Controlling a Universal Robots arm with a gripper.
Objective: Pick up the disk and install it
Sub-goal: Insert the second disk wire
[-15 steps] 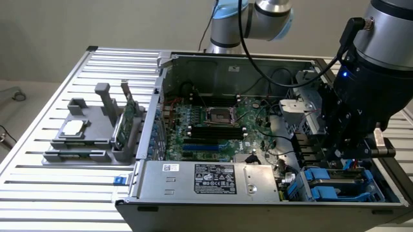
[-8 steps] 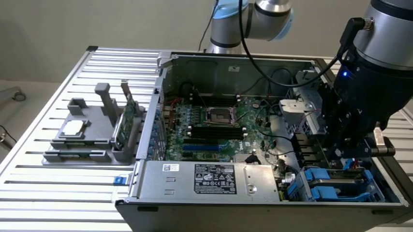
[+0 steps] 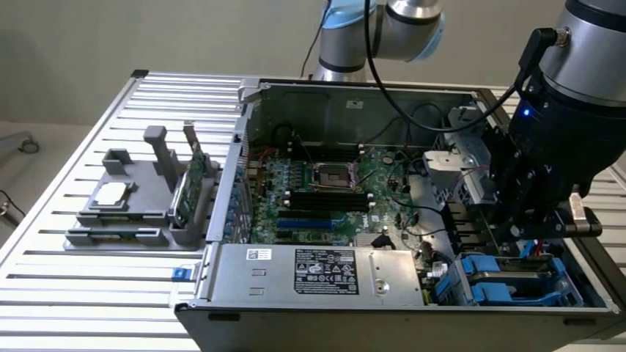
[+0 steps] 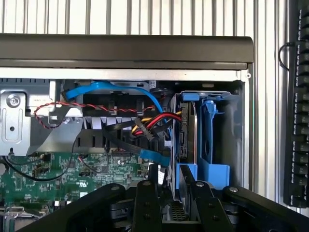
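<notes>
Inside the computer case's (image 3: 323,183) drive bay (image 4: 227,145) stands the disk (image 4: 187,130), seated in its blue carrier; above it the gripper's (image 4: 176,203) jaws appear released. Nearby cables (image 4: 149,126) could snag on withdrawal.

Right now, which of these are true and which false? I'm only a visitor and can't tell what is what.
1. The computer case lies open on a slatted metal table. True.
2. The gripper hangs over the grey holder. False: it is at the blue drive bay, at the exterior view's right end of the case.
3. A green circuit card stands in the grey holder, outside the case. True.
4. The disk lies flat on the table beside the case. False: it stands on edge in its blue frame inside the bay.
</notes>
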